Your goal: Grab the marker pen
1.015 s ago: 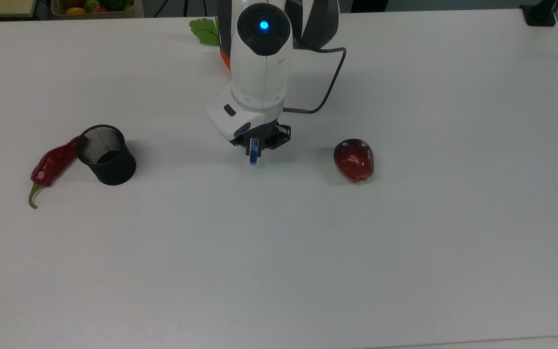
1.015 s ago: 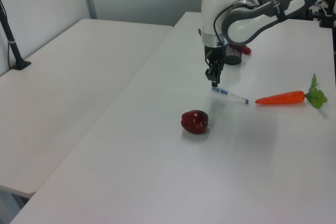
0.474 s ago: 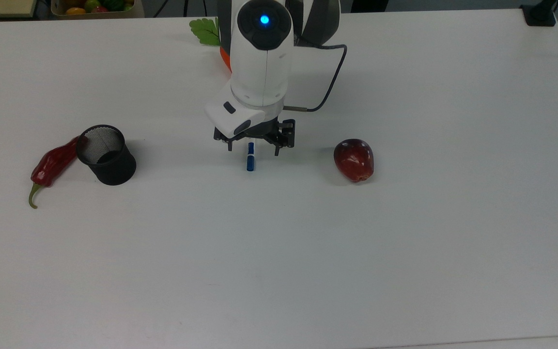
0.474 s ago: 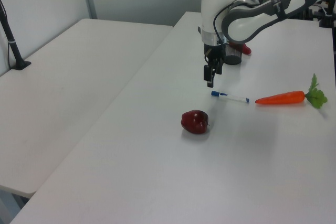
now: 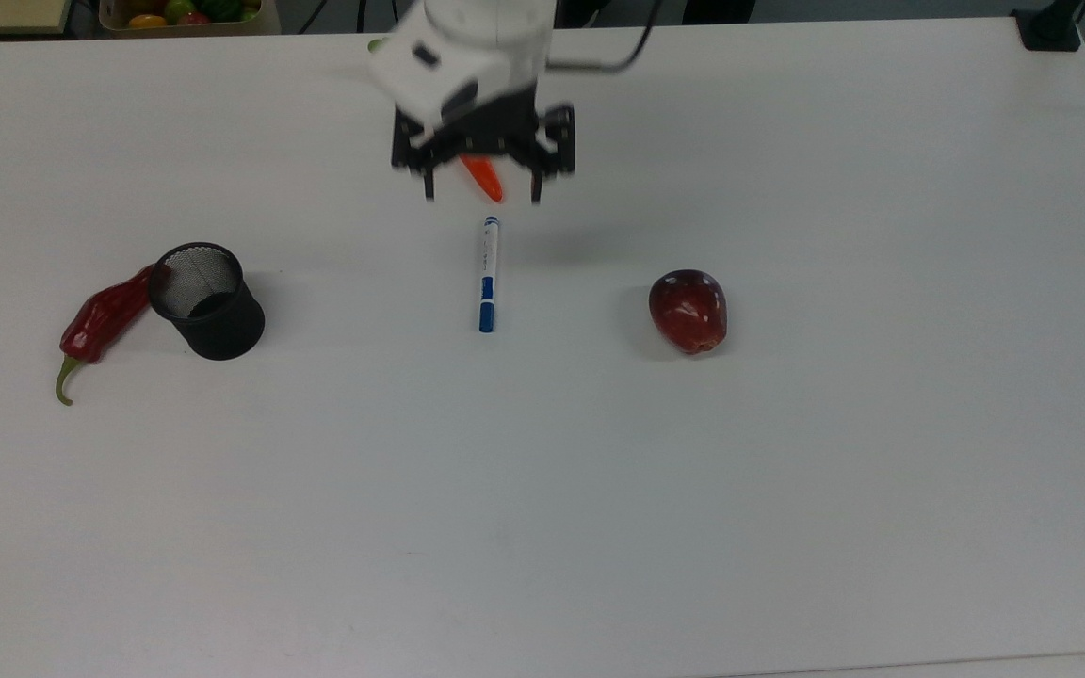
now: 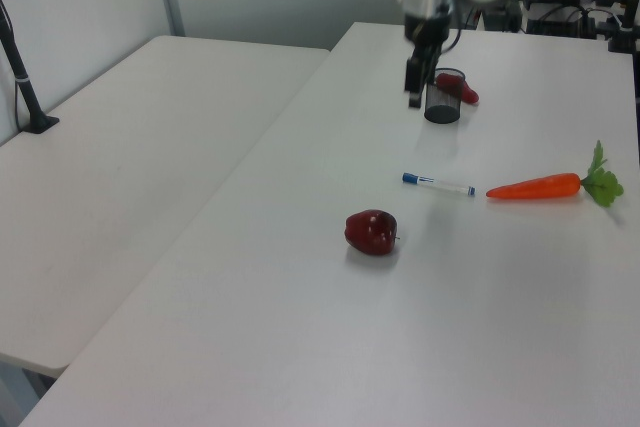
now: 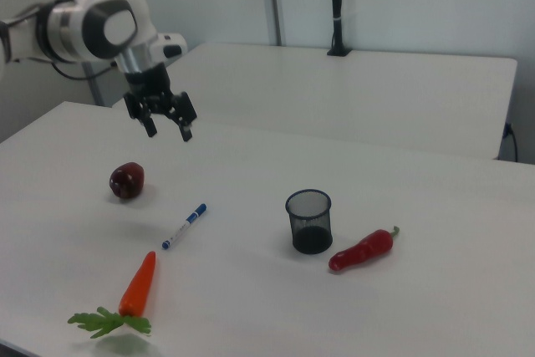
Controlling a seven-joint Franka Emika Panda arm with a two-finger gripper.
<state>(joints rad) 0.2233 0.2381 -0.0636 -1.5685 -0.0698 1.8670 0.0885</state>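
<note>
White table: broad matte tabletop (image 5: 787, 471) carrying every object; the slim white-barrelled marker pen with blue cap is the landmark for the places below
Marker pen: slim white-barrelled marker pen with blue cap (image 5: 488, 274) (image 6: 438, 184) (image 7: 184, 226) lies flat on the table, untouched, its long axis running up and down in the top view, blue cap at the lower end there
Gripper: black two-finger gripper (image 5: 483, 193) (image 6: 412, 99) (image 7: 170, 132) hangs in the air above the table, spread wide and empty, well clear of the marker pen; in the top view it sits above the pen's upper end
Arm: white robot arm (image 7: 92, 22) reaches in from the right view's left
Carrot: orange carrot with green leafy top (image 6: 540, 187) (image 7: 135, 286) lies just beyond the pen's uncapped end, close to it but apart; in the top view its orange tip (image 5: 483, 177) shows between the spread fingers
Apple: dark red apple (image 5: 688, 310) (image 6: 371, 232) (image 7: 126, 181) rests to the pen's right in the top view, well apart
Mesh cup: black wire-mesh cup (image 5: 207, 299) (image 6: 443, 96) (image 7: 308, 221) stands upright to the pen's left in the top view, well apart
Chilli: dark red chilli pepper with green stalk (image 5: 102, 320) (image 7: 361, 249) lies on the far side of the cup from the pen, touching or almost touching the cup's wall
</note>
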